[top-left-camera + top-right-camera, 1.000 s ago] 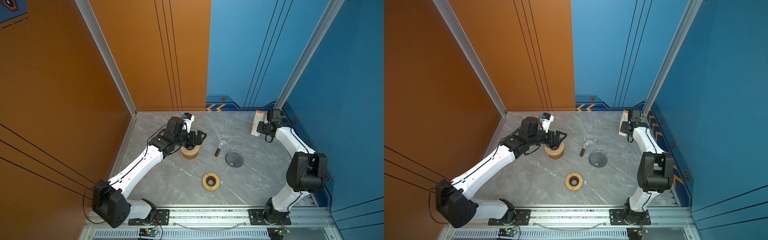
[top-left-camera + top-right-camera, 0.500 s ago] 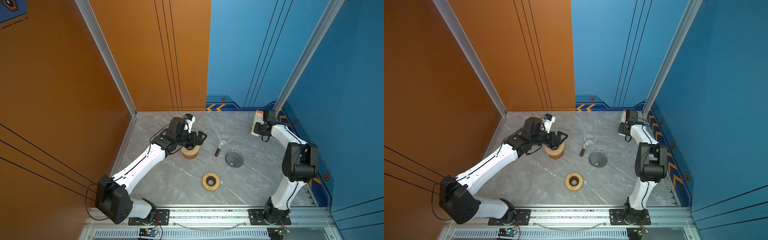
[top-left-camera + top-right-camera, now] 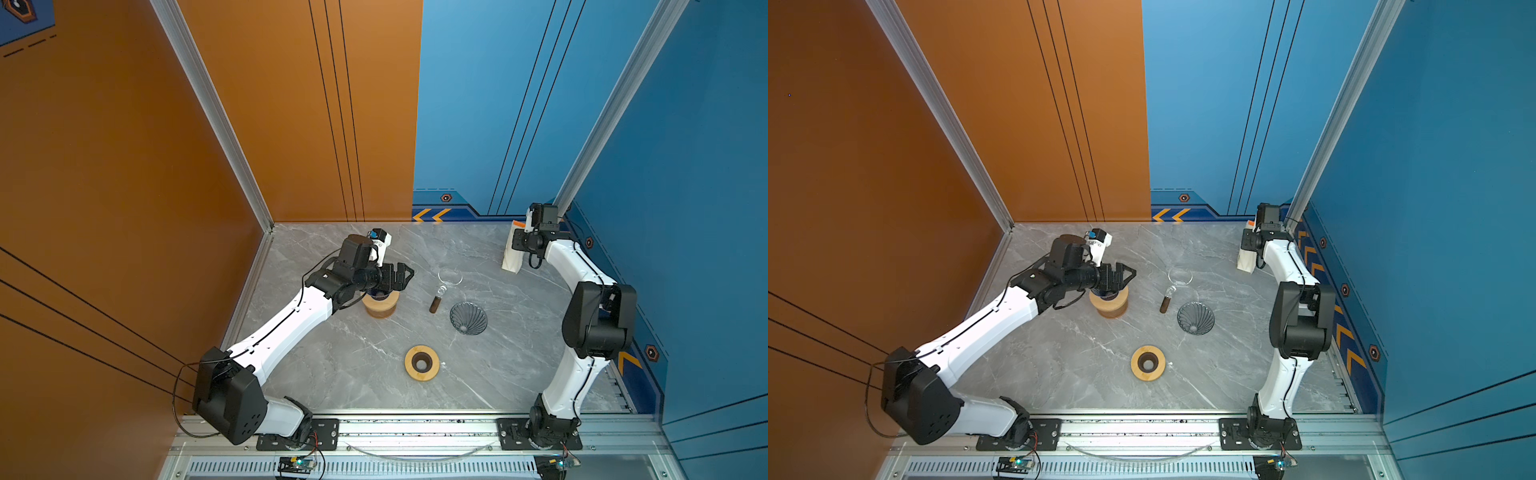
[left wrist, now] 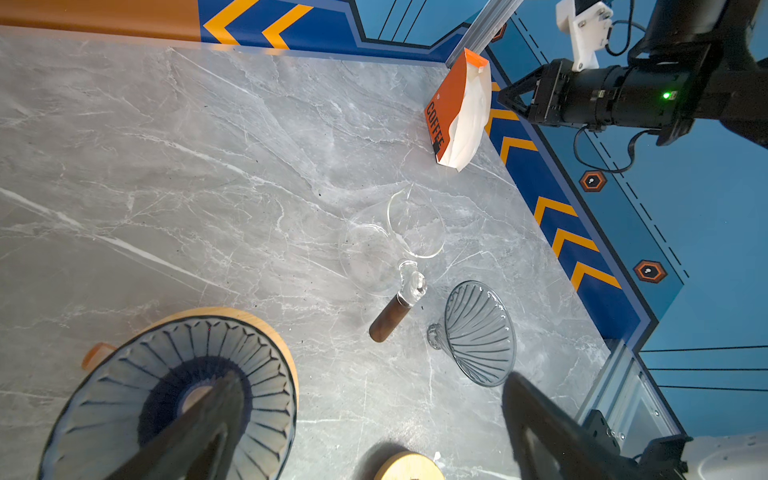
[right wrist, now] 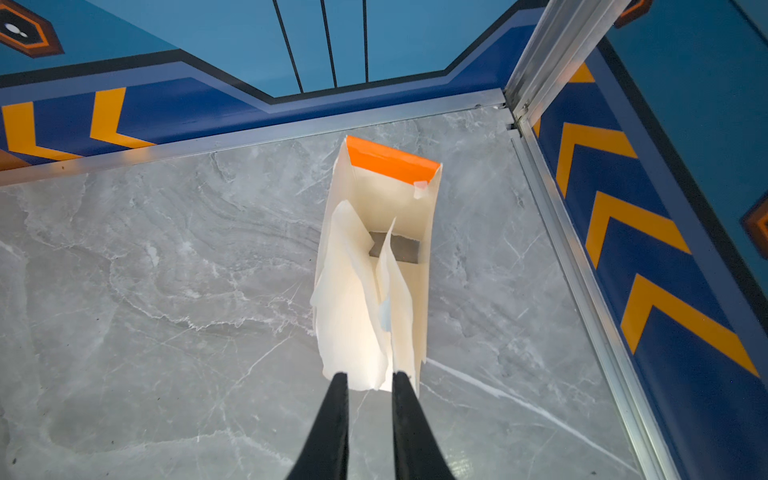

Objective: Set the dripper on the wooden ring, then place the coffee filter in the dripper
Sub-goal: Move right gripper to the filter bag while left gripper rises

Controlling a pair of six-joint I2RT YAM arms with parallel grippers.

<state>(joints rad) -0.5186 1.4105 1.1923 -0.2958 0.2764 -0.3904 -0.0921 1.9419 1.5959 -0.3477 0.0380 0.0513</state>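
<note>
Grey veined-marble tabletop; ribbed glass cone dripper; thin paper filters.

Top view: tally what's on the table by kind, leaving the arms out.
Glass drippers: 2
Wooden stands: 2
Glass carafe: 1
Filter packet: 1
Total: 6

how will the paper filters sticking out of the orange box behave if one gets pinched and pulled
Likely floppy: the paper filters look thin and curled. Probably light, so the box may drag along. Sheets overlap, so two might come together.
</note>
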